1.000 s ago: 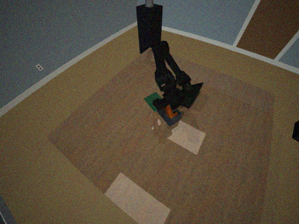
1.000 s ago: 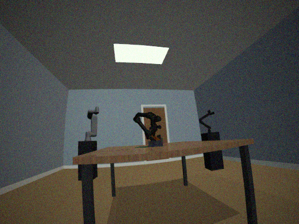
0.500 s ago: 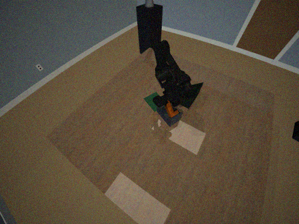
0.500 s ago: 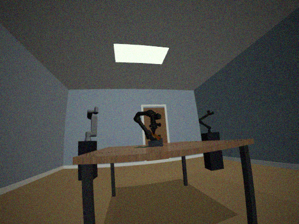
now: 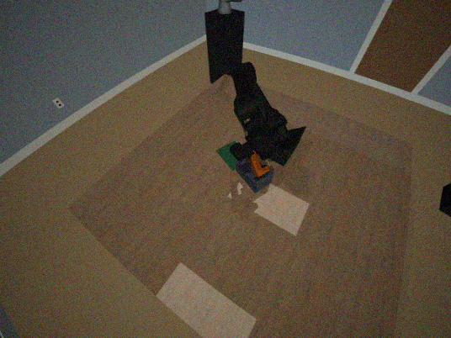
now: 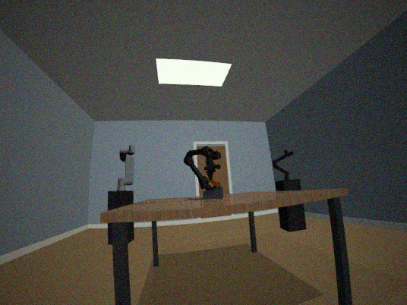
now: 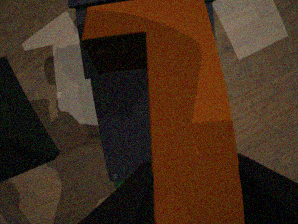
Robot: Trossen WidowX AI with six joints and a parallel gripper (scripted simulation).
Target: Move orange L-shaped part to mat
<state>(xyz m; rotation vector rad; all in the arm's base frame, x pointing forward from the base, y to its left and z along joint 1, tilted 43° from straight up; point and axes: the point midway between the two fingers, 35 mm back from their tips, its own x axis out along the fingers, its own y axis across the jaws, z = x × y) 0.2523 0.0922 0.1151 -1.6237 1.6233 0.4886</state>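
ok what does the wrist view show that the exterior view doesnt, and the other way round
Only the wrist view shows the L shape of the orange part and the dark empty pocket in the tray.

Only the exterior view shows the ceiling light, the door and the table legs.

Both show the tray and the orange part, held by the gripper.
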